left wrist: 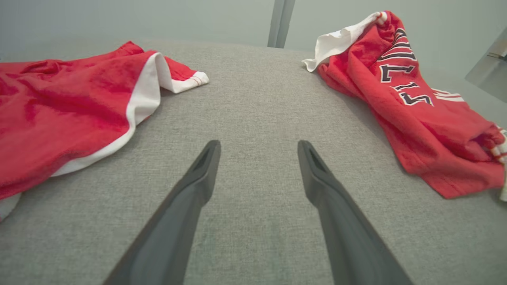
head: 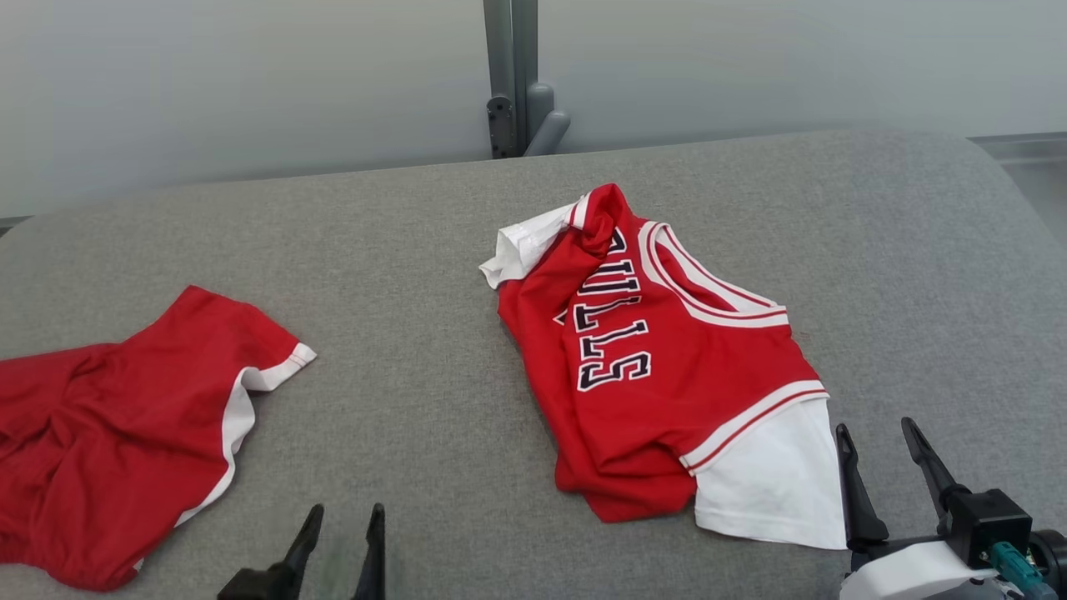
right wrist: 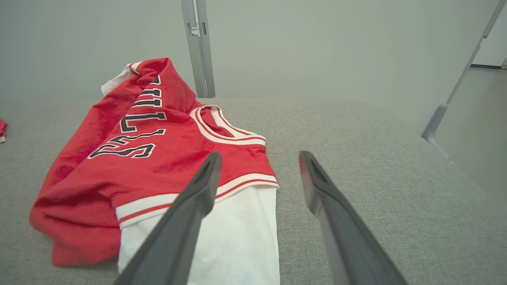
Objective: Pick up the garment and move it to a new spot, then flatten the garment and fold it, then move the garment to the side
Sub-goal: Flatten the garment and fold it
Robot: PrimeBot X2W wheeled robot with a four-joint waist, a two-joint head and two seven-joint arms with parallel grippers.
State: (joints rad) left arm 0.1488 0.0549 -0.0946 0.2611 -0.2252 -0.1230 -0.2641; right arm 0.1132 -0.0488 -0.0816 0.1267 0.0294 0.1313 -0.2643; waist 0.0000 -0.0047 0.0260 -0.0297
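The garment (head: 667, 375), a red basketball jersey with white trim, dark outlined letters and a white sleeve, lies crumpled on the grey bench (head: 417, 292), right of centre in the head view. Its upper end is bunched and folded over, with a white flap sticking out toward the upper left, and its white sleeve spreads flat at the lower right. The right pincer (head: 875, 433) sits in the lower right corner, just beside the sleeve's edge, its 2 dark fingers spread apart and gripping nothing. In the right wrist view the garment (right wrist: 158, 158) fills the left half, and the right pincer (right wrist: 259, 156) has 1 finger over the sleeve and 1 over bare bench; it is not touching the garment. The left pincer (head: 346, 521) rests at the bottom edge, left of centre, fingers likewise apart and empty above bare fabric. At the far left lie red shorts (head: 108, 433) with a white stripe, well apart from the garment. A grey post (head: 510, 75) rises behind the bench.
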